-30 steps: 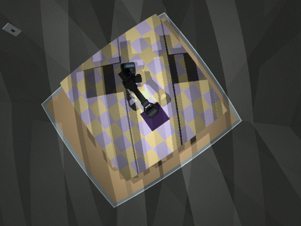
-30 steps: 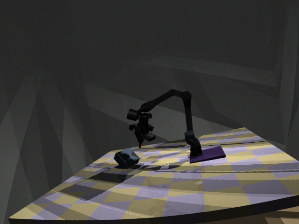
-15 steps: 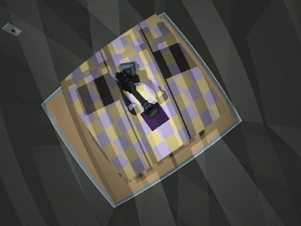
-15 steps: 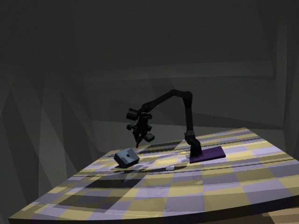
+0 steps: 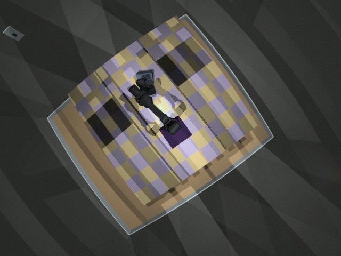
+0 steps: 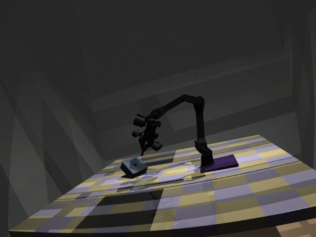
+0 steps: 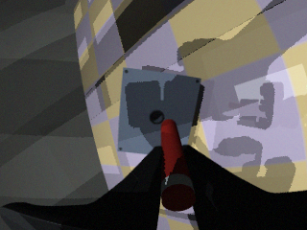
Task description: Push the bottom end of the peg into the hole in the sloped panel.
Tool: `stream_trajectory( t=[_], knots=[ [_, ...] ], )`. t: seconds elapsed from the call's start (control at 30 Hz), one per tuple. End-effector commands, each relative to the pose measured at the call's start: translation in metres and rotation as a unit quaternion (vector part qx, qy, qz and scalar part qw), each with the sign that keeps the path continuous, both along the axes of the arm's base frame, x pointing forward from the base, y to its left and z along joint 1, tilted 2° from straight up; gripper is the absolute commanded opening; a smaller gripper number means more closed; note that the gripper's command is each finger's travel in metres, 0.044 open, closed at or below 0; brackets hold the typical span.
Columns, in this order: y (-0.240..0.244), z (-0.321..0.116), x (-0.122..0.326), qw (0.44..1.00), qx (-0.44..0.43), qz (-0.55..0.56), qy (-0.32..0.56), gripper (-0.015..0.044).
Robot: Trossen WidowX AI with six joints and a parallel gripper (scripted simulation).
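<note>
The gripper point(image 5: 146, 84) point(image 6: 143, 146) point(image 7: 174, 150) is shut on the red round peg point(image 6: 141, 151) point(image 7: 171, 140), whose near end has a grey band in the wrist view. The peg is tilted, its free end pointing down toward the panel. The blue-grey sloped panel point(image 5: 150, 74) point(image 6: 140, 167) point(image 7: 123, 134) has one round dark hole point(image 6: 135, 164) point(image 7: 156, 117) in its face. In the wrist view the peg's free end appears just below and right of the hole. In the exterior view it is above the panel's upper edge, outside the hole. The top view hides the hole.
The arm stands on a purple base plate point(image 5: 175, 142) point(image 6: 224, 162) on the checkered table point(image 5: 198, 160) point(image 6: 229, 186). Dark shadows cross the table and the panel's face. A small grey plate point(image 5: 19, 36) with a dark slot shows far off the table in the top view.
</note>
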State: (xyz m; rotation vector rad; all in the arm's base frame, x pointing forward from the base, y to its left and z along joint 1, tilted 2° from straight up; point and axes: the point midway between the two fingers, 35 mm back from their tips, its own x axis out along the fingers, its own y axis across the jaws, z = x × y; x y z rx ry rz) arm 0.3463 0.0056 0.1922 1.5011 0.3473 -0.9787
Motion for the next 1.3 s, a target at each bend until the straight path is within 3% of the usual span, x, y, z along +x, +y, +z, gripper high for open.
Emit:
stream_trajectory(
  t=[0.0,1.27],
  knots=[
    [0.001,-0.001,0.001,1.000,-0.006,0.004,-0.002,0.0000],
    [-0.003,-0.034,0.041,0.999,-0.024,0.026,-0.027,0.0000]
  ],
)
